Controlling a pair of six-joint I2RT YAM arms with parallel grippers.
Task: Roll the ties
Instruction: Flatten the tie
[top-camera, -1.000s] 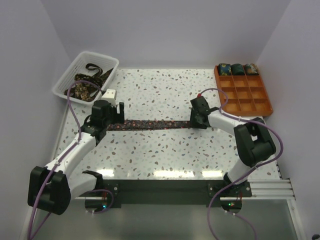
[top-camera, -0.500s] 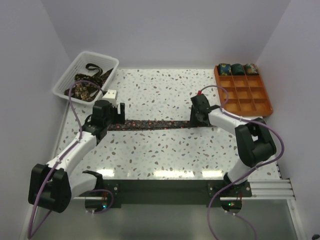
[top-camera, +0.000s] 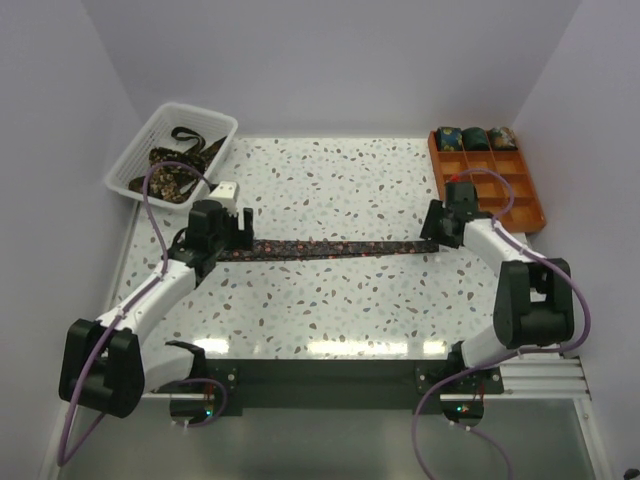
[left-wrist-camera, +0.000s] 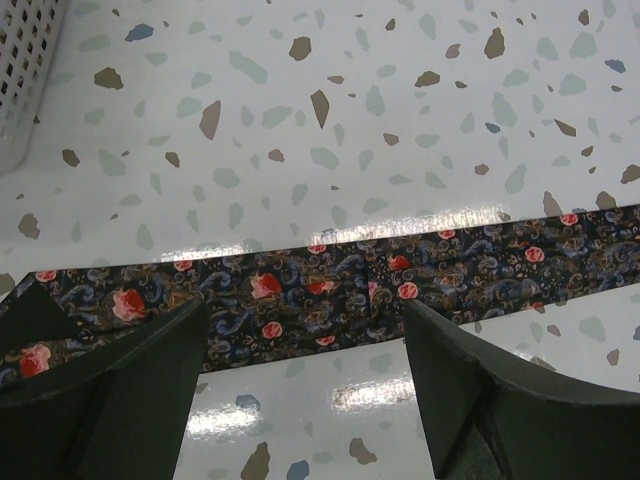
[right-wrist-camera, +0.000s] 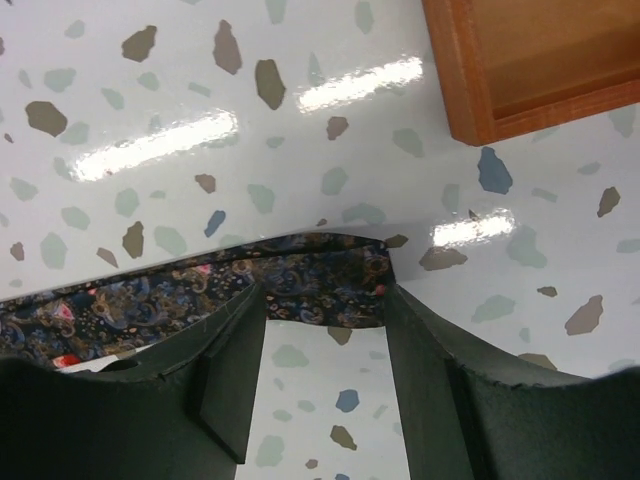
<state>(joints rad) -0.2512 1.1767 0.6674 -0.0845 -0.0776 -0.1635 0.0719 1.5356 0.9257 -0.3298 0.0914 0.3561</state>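
One dark floral tie (top-camera: 320, 248) lies flat in a long strip across the table between my two grippers. My left gripper (top-camera: 232, 238) hovers over its left part, open. In the left wrist view the tie (left-wrist-camera: 330, 290) runs crosswise just past the gripper (left-wrist-camera: 305, 310), with bare table between the fingers. My right gripper (top-camera: 432, 228) is at the strip's right end. There the tie's end (right-wrist-camera: 310, 275) spans the gap at the tips of the right gripper (right-wrist-camera: 323, 295), whose jaws stand apart. Three rolled ties (top-camera: 475, 138) fill the tray's back row.
The orange gridded tray (top-camera: 490, 205) sits at the back right, its corner (right-wrist-camera: 530, 60) close beyond my right fingers. A white mesh basket (top-camera: 172, 150) at the back left holds more loose ties (top-camera: 175, 180). Its wall (left-wrist-camera: 25, 70) shows at the left wrist view's upper left.
My right gripper has moved right toward the tray, while the tie's end has stayed about where it was. Its jaws have widened. The left gripper has barely shifted.
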